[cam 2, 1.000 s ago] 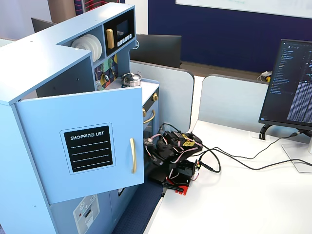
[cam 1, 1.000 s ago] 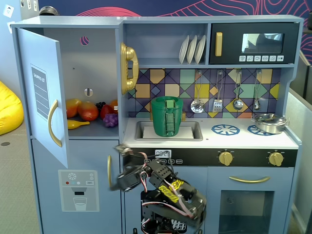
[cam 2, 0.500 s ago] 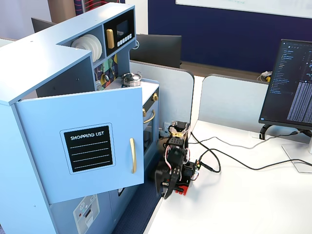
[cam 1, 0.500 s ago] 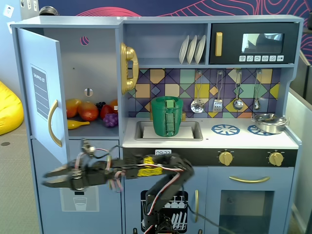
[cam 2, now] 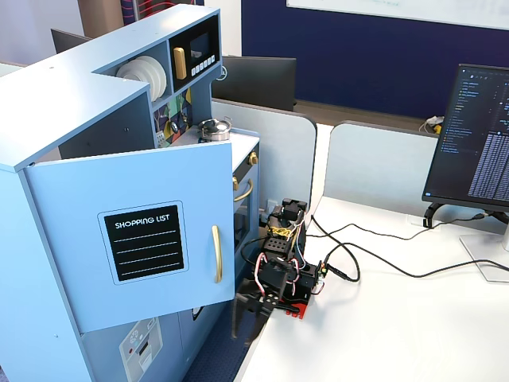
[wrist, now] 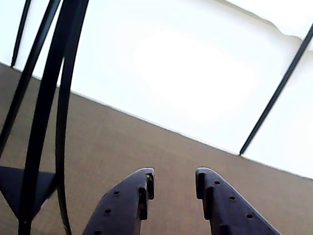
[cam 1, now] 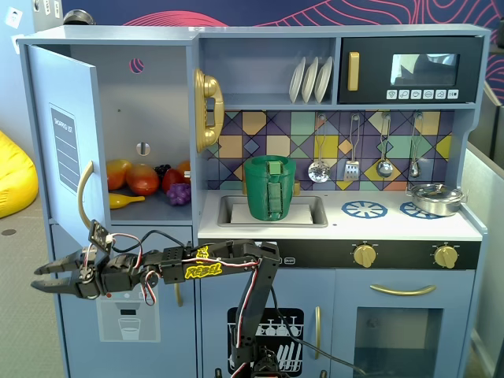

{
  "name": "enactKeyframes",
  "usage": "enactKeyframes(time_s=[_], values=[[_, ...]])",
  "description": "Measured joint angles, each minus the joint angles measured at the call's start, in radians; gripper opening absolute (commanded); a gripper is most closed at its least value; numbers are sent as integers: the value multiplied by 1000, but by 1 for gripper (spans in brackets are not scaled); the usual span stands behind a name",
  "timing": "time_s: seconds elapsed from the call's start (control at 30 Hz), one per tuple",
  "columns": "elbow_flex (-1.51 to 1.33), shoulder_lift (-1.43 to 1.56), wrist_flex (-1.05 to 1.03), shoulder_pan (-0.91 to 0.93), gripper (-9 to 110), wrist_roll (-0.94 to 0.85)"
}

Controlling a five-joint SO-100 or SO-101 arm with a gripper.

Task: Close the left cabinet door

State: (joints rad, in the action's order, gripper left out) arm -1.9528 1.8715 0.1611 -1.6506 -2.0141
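Observation:
The left cabinet door point(cam 1: 67, 134) is light blue with a "SHOPPING LIST" panel and a curved gold handle point(cam 1: 83, 193). It stands swung wide open. In the other fixed view the door point(cam 2: 95, 199) faces the camera, with its handle point(cam 2: 215, 253) on the right. My gripper point(cam 1: 36, 280) is open and empty. It reaches out to the left, below the door's lower edge and under the handle, apart from both. It shows dark and blurred under the door's lower corner point(cam 2: 242, 318). In the wrist view the gripper point(wrist: 173, 176) has its fingers apart over brown floor, with the door out of view.
Toy fruit point(cam 1: 142, 179) lies inside the open cabinet. A lower door with a dispenser graphic point(cam 1: 128, 319) is behind the arm. A green basket point(cam 1: 269, 187) sits in the sink. A monitor point(cam 2: 477, 135) and cables point(cam 2: 382, 259) are on the white table. Black chair legs point(wrist: 46, 98) stand ahead.

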Motion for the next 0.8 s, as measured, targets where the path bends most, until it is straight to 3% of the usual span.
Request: enactKeyframes(time_s=[0.37,0.8], values=[[-35,29,0,104,0,-25],[-192,183,176,399,0,-34]])
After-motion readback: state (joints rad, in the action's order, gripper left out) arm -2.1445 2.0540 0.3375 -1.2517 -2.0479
